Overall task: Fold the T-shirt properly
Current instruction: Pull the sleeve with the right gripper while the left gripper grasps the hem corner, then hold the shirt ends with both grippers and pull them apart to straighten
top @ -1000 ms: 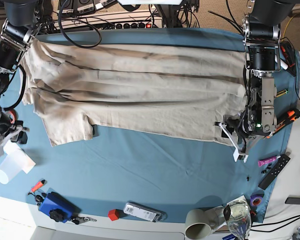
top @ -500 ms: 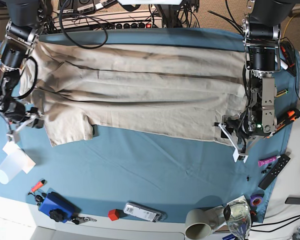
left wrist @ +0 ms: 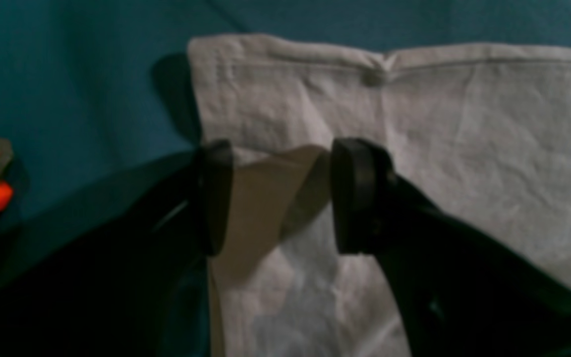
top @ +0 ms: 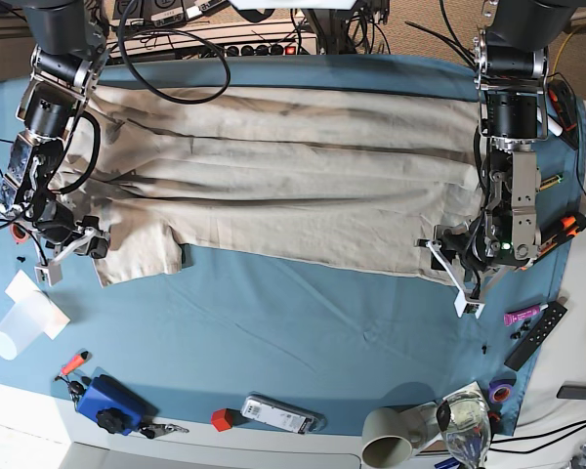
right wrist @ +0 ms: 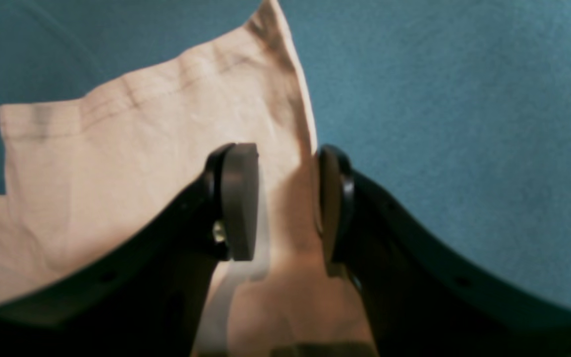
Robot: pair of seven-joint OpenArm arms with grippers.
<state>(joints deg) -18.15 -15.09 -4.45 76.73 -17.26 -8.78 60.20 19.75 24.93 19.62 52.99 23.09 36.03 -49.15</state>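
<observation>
t-shirt (top: 273, 186) lies spread across the far half of the teal cloth (top: 303, 332), its long side running left to right in the base view, with soft lengthwise creases. one sleeve (top: 137, 249) hangs toward the near edge on that view's left.

right gripper (right wrist: 285, 203) sits at that sleeve's outer edge. its fingers (right wrist: 238, 198) stand partly apart, with a raised edge of fabric between them. one pad looks to touch the cloth, but i cannot tell whether they pinch it.

left gripper (left wrist: 278, 196) is at the shirt's near corner on the base view's right. its fingers (left wrist: 357, 193) are about half open, straddling the hem corner, with fabric between them and not clamped.

around the shirt on the cloth: a clear cup (top: 24, 327) near the right gripper, a blue gadget (top: 107, 401), a small red block (top: 221, 420), a remote (top: 537, 335) and a mug (top: 391, 437) along the near side.
</observation>
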